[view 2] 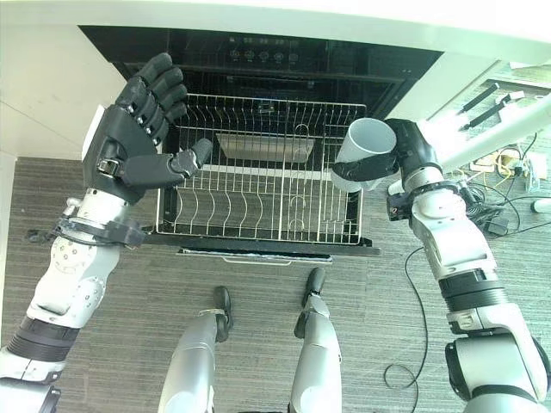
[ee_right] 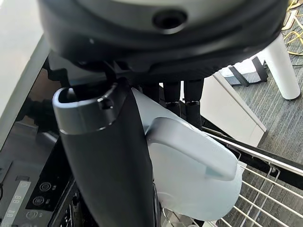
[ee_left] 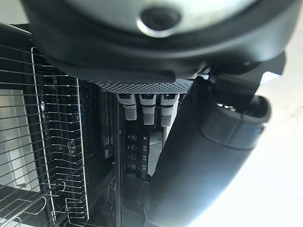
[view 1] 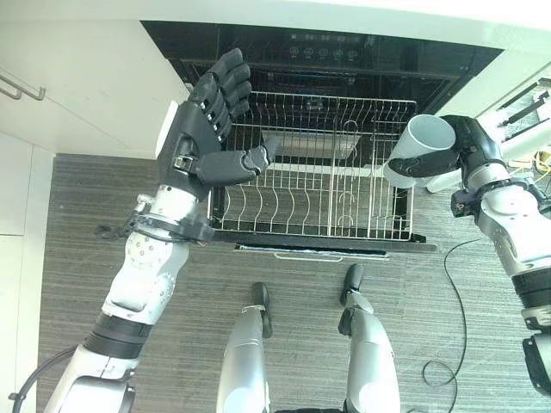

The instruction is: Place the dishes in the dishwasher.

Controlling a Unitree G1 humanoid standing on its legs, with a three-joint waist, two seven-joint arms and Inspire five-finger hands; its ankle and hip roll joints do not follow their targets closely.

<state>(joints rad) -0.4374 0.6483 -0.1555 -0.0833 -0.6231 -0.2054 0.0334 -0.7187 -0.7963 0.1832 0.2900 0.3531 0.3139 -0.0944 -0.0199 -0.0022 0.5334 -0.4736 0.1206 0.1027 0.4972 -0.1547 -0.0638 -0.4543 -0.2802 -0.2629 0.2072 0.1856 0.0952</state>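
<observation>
At the left we see white cabinet fronts (view 1: 77, 95) beside the open dishwasher (view 1: 327, 52), and grey wood-grain floor (view 1: 86, 198) below them.

Our left hand (view 1: 202, 129) is raised over the left edge of the pulled-out wire rack (view 1: 310, 202). Its fingers (view 1: 225, 82) are straight and close together, pointing toward the dishwasher opening, and the thumb (view 1: 250, 162) stands out sideways over the rack's left side. The hand holds nothing. In the left wrist view the fingers (ee_left: 142, 106) point at the dark control strip (ee_left: 133, 156), with rack wires alongside.

The rack sits drawn out from the dishwasher cavity, over the floor. We note rows of upright tines along its near side and a flat pale panel (view 1: 312, 146) toward its far edge. We see no dishes resting in it.

At the rack's right edge, near its far right corner, our right hand (view 1: 461, 155) grips a white mug (view 1: 417, 148). The mug is tilted, its open mouth facing up and toward the camera, held above the rack and not touching the wires. In the right wrist view the thumb (ee_right: 106, 161) lies across the mug's side next to its handle (ee_right: 189, 146), and the fingers (ee_right: 189, 99) curl round the far side.
</observation>
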